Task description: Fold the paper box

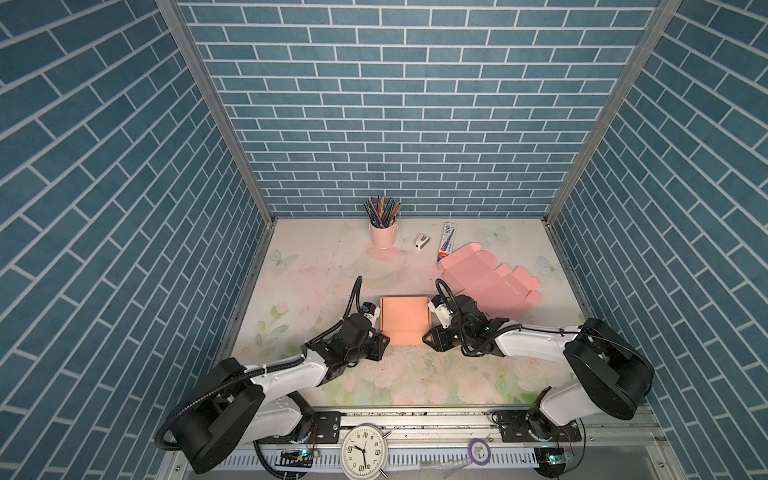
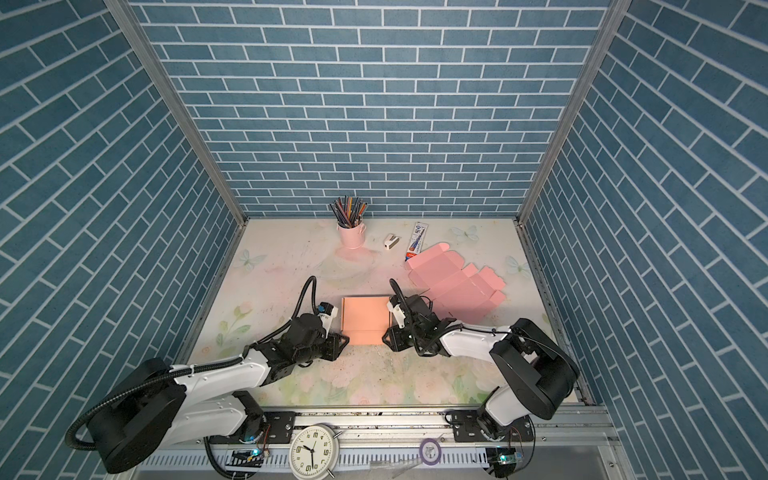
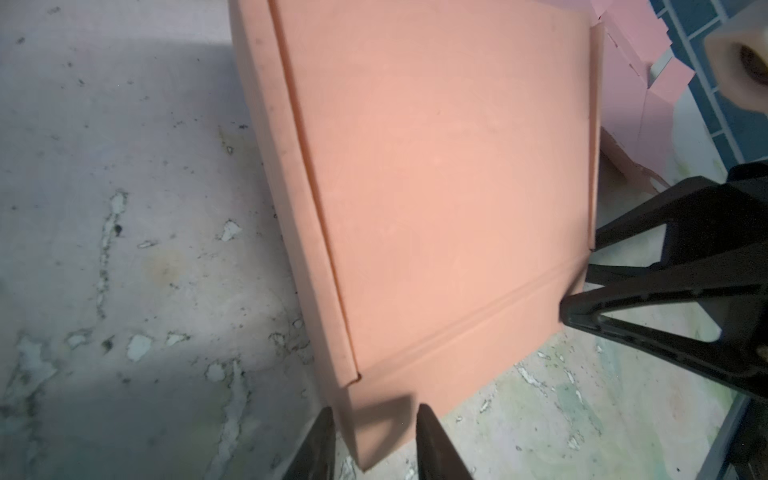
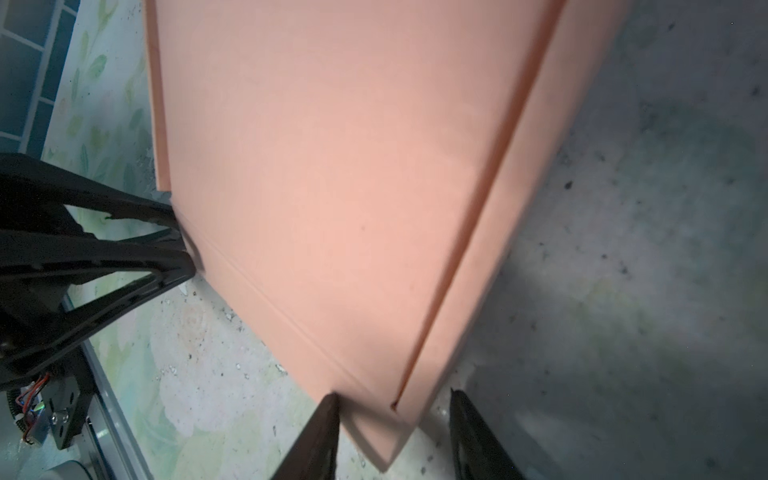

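Note:
The paper box (image 1: pixel 405 318) (image 2: pixel 365 316) is salmon orange and stands with its side walls up at the middle of the table. My two grippers sit at its two near corners. The left gripper (image 1: pixel 384 338) (image 3: pixel 374 440) is part open around the near left corner, one finger against the side wall and one against the front flap. The right gripper (image 1: pixel 426 337) (image 4: pixel 392 432) straddles the near right corner. One of its fingers touches the front flap, while the other stands off the box with a gap. Each wrist view shows the opposite gripper at the box's far corner.
A flat, unfolded pink box blank (image 1: pixel 486 282) lies behind the right arm. A pink cup of pencils (image 1: pixel 382 232), a small white stapler (image 1: pixel 422 242) and a tube (image 1: pixel 446 241) stand near the back wall. A clock (image 1: pixel 363 453) sits on the front rail.

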Action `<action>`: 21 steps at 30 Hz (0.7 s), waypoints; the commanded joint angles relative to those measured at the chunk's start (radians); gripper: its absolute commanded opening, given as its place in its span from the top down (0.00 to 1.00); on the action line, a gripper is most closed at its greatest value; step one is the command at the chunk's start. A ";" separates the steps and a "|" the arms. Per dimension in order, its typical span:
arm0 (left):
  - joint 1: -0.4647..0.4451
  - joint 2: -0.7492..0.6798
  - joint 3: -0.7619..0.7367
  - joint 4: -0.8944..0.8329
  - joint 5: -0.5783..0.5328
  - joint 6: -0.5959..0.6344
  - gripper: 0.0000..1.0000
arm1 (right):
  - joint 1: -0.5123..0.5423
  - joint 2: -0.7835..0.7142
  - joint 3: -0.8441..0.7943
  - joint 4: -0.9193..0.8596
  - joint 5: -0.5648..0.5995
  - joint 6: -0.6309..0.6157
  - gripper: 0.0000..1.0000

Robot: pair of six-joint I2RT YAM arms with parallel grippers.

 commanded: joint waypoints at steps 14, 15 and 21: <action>-0.002 -0.051 0.014 -0.015 -0.009 0.013 0.65 | -0.003 -0.025 0.062 -0.054 0.051 -0.056 0.54; -0.002 -0.054 0.015 -0.017 -0.009 0.015 0.65 | -0.003 -0.026 0.064 -0.056 0.049 -0.055 0.54; -0.002 -0.041 0.029 -0.013 0.010 0.020 0.65 | -0.003 -0.037 0.061 -0.049 0.025 -0.048 0.57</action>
